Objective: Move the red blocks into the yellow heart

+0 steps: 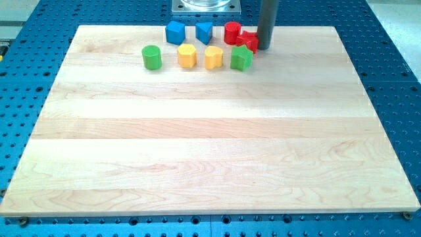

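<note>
My tip [264, 47], bare rod holding nothing, touches red star [250, 40] beside red cylinder [231, 32], above-right of yellow heart [213, 57].

Setting: we read this as a robotics lab bench.
Base: blue perforated mounting plate [388, 72] with a regular hole grid, all round.
Work surface: pale wooden board [210, 138] laid on top.
Far edge: metal robot mount [205, 6].
</note>
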Motion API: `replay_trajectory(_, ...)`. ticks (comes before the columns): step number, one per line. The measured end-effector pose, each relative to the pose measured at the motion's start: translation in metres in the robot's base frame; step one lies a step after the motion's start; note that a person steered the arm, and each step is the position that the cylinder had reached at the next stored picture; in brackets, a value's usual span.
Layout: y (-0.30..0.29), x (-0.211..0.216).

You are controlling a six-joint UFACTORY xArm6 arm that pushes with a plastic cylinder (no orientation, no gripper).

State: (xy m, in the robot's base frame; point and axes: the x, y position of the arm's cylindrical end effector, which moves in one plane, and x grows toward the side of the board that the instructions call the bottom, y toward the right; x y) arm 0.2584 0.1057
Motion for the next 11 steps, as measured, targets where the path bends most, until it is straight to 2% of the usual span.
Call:
replay_trajectory(2,-0.043,0.001)
replay_trajectory(3,-0.033,0.002)
replay_trajectory(4,0.006,-0.011)
replay_trajectory(5,0.014,-0.042)
replay_trajectory(6,-0.003,-0.058)
replay_trajectory(9,-0.022,-0.042)
replay_trajectory(10,-0.029,-0.066)
replay_trajectory(11,-0.051,-0.058)
